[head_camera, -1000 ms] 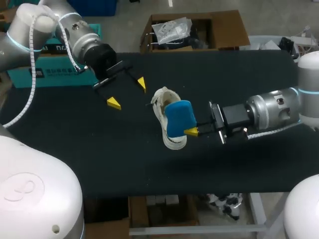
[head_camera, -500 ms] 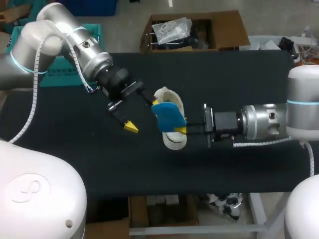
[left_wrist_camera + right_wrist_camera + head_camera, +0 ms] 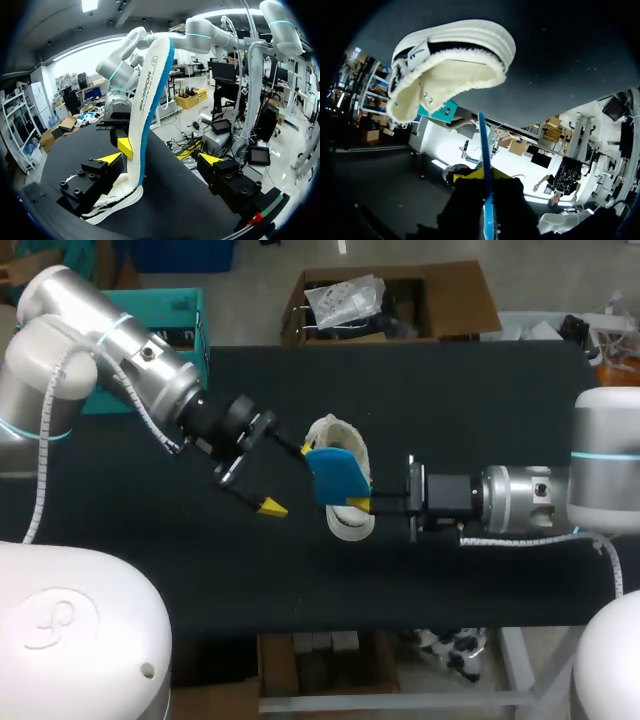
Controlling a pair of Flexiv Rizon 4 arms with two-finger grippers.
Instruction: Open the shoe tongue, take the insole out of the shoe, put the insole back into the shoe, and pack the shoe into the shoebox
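Spreading under everything, the black table (image 3: 480, 390) is seen to carry the white shoe (image 3: 349, 527) near its middle; the shoe's fleecy mouth is turned toward the right wrist view. The blue-and-white insole (image 3: 335, 475) is held upright over the shoe, its lower end still clear of the mouth.

The shoe is judged light, with soft uppers that would give under a pinch; it would best be taken across the firm sole wall or at the heel. The insole is judged thin, light and bendy, with a foam face that should not slip; a hold near one end is likely to leave the free length swaying, so a hold nearer the middle would steady it.

The right gripper (image 3: 365, 502) is pinched onto the insole's edge, a yellow tip on each face. The left gripper (image 3: 160, 160) is spread wide, with nothing held; the shoe and insole stand between its fingers (image 3: 111, 159), close against one, with the other well apart.
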